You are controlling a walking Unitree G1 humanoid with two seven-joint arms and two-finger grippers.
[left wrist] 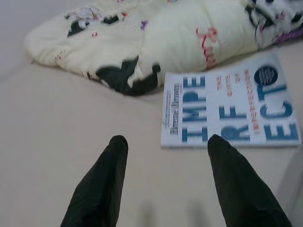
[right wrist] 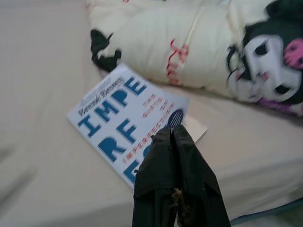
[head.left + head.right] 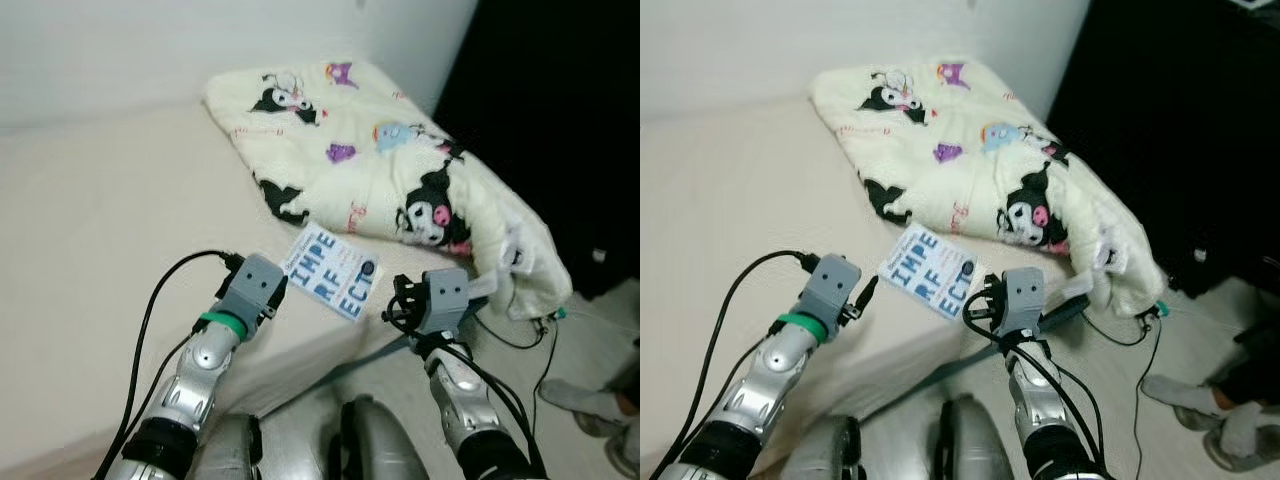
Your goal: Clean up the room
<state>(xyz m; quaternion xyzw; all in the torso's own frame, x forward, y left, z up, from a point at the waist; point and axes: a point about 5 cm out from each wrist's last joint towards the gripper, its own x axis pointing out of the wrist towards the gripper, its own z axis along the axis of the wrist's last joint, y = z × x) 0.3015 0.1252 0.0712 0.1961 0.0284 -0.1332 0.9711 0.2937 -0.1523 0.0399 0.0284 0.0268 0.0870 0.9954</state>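
Note:
A white book (image 3: 331, 272) with big blue letters lies flat near the bed's front edge, just below a folded cream blanket (image 3: 380, 165) printed with cartoon characters. My left gripper (image 1: 166, 141) hovers over the beige sheet a little short of the book (image 1: 229, 111), fingers (image 1: 102, 189) spread open and empty. My right gripper (image 2: 171, 130) hangs over the book's near corner (image 2: 118, 127), its two fingers pressed together with nothing between them. In the eye views the left wrist (image 3: 255, 285) sits left of the book and the right wrist (image 3: 440, 298) sits right of it.
The beige mattress (image 3: 100, 230) runs back to a white wall. A black surface (image 3: 560, 110) stands to the right. Cables (image 3: 520, 335) trail on the floor by the bed corner, and a person's socked foot (image 3: 585, 398) is at lower right.

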